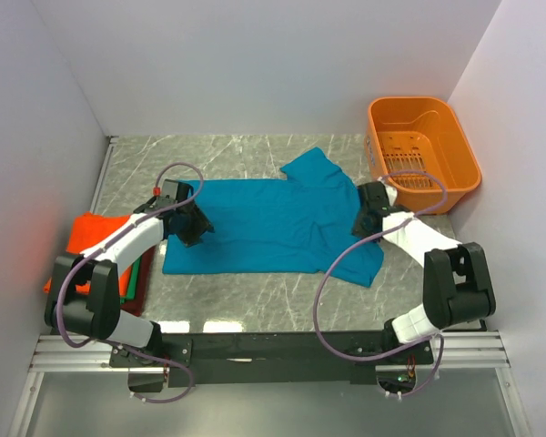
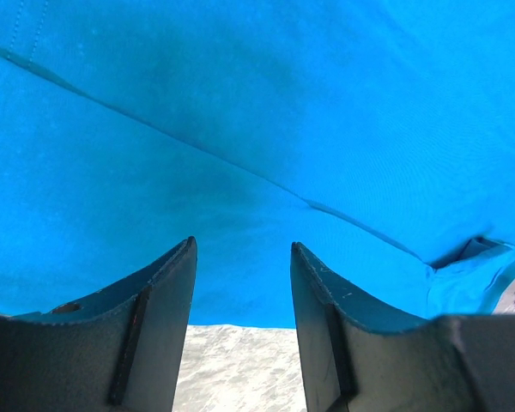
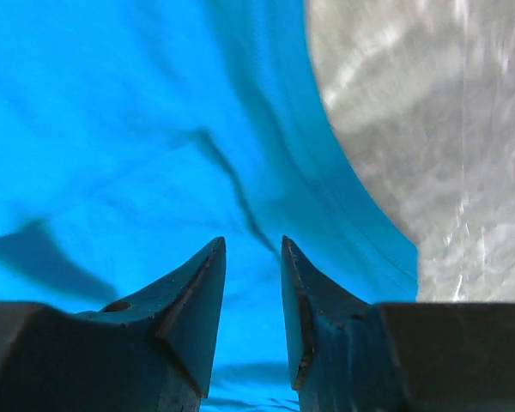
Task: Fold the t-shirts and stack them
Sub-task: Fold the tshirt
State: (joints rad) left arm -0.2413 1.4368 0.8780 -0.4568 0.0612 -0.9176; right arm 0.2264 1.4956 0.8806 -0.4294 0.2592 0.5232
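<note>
A teal-blue t-shirt (image 1: 273,223) lies spread flat across the middle of the marble table (image 1: 255,293), one sleeve pointing to the back and one to the front right. My left gripper (image 1: 196,228) sits low at the shirt's left edge. In the left wrist view it (image 2: 243,249) is open, with bare table and the shirt's (image 2: 283,103) hem between the fingers. My right gripper (image 1: 365,214) hangs over the shirt's right side. In the right wrist view it (image 3: 253,245) is open just above the blue cloth (image 3: 112,129), holding nothing.
At the left edge lies a stack with a folded orange t-shirt (image 1: 91,232) on top; edges of a green one (image 1: 130,280) and a dark red one (image 1: 143,284) show under it. An orange plastic basket (image 1: 462,164) stands at the back right. White walls close in three sides.
</note>
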